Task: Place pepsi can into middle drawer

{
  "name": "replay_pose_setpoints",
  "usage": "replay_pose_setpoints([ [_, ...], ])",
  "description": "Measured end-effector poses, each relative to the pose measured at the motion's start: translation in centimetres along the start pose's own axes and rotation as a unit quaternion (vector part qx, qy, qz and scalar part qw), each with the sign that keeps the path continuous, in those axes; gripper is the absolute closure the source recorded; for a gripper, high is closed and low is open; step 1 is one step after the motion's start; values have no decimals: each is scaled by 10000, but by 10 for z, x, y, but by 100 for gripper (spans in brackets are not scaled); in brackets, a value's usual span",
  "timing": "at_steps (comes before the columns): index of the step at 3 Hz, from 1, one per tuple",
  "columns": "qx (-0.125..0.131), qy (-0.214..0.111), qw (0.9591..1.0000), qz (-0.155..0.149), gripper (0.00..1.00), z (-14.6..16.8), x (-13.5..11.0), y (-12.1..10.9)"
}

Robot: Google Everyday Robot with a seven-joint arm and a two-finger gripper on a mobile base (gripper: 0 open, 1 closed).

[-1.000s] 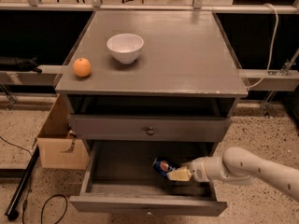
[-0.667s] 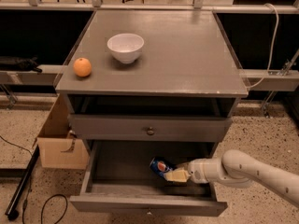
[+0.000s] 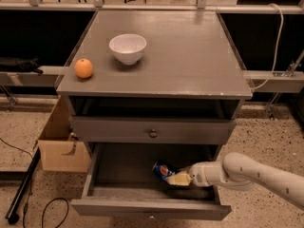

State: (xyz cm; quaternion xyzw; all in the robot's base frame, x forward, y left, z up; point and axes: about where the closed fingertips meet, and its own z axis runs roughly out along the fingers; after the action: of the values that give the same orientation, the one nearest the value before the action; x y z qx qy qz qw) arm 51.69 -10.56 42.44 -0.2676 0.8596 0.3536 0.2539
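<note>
Leftward by a little, the pepsi can (image 3: 164, 170) and the gripper (image 3: 178, 178) have shifted together since a second ago. The can lies tilted inside the open middle drawer (image 3: 142, 209), right of centre and low over its dark floor; whether it touches I cannot tell. The gripper is clamped on the can's right end, so only release and withdrawal seem left. Above, the shallower drawer front (image 3: 152, 133) is closed. A white bowl (image 3: 127, 48) and an orange (image 3: 83, 68) sit on top, and a cardboard box (image 3: 61, 151) stands to the left. Nothing appears to block the way out.

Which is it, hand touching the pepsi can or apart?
Touching. Camera view shows the hand, inside the middle drawer, closed on the pepsi can at its end, no gap.
</note>
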Motion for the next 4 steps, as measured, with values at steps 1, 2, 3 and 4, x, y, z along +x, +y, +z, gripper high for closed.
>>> replay_pose_setpoints([
  [1, 102, 78, 9999, 41, 100, 2, 6, -6],
  [2, 399, 255, 9988, 101, 100, 0, 11, -19],
  [3, 398, 255, 9988, 101, 96, 0, 11, -19],
  [4, 398, 256, 9988, 101, 73, 0, 11, -19],
])
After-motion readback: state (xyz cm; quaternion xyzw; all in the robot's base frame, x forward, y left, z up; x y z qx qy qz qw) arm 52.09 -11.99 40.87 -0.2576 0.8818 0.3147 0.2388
